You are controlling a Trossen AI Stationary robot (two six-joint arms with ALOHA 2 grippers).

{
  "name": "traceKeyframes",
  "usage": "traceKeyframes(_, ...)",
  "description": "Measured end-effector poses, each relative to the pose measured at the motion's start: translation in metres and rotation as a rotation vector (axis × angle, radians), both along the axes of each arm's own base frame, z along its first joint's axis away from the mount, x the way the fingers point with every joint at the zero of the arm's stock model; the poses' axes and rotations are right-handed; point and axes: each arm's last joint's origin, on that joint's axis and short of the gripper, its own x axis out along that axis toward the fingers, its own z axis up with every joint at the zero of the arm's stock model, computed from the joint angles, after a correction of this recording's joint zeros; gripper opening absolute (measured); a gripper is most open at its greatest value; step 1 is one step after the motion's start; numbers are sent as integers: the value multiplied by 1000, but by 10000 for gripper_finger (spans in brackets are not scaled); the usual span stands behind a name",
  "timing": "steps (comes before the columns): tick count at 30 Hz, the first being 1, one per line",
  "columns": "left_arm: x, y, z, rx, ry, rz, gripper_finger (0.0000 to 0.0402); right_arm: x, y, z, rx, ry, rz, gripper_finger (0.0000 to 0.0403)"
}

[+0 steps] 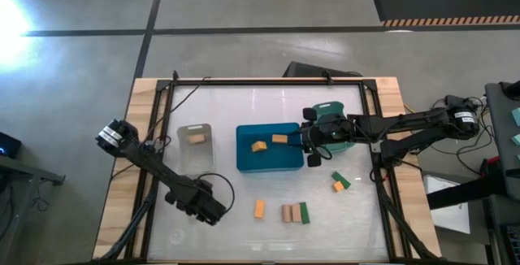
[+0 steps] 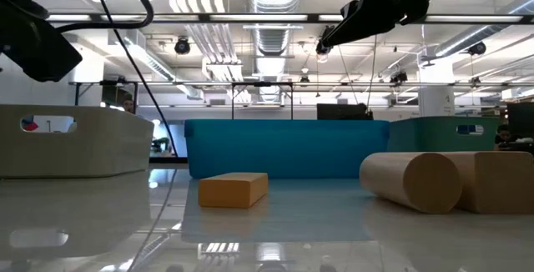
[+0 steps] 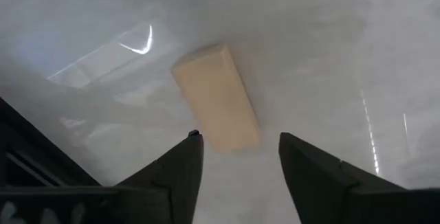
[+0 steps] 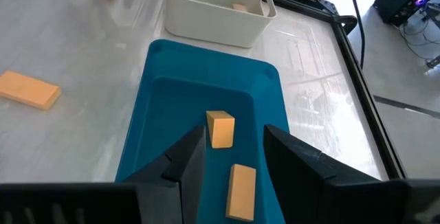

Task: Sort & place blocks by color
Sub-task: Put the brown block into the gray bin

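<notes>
My left gripper hangs open, pointing down over a pale tan block that lies flat on the table. Its fingers stand on either side of the block's near end without touching it. My right gripper is open and empty above the right part of the blue bin. Two orange blocks lie in that bin. The white bin holds one tan block. Loose on the table are an orange block, tan pieces, a green block, and a green-and-orange pair.
A teal bin sits under my right wrist, right of the blue bin. In the low view the orange block and a tan cylinder lie near the front edge. A black frame borders the table, and cables trail along its left side.
</notes>
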Motion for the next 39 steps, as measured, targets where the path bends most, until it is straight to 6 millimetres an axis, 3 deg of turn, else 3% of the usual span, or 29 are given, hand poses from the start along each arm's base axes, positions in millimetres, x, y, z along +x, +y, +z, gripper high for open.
traceKeyframes(8, -7, 3, -10, 36, 21, -5, 232, 0, 0, 0, 0, 1, 0, 139)
traceKeyframes(19, -7, 4, -21, 51, -6, -14, 234, 0, 0, 0, 0, 1, 0, 139)
traceKeyframes(24, -11, 5, -26, 58, 4, -19, 208, 0, 0, 0, 0, 1, 0, 139)
traceKeyframes(34, -13, 6, -31, 43, 3, -19, 120, 0, 0, 0, -1, 4, 1, 139)
traceKeyframes(39, -11, 4, -23, 22, -29, -83, 116, 0, 0, 0, -1, 5, 1, 139)
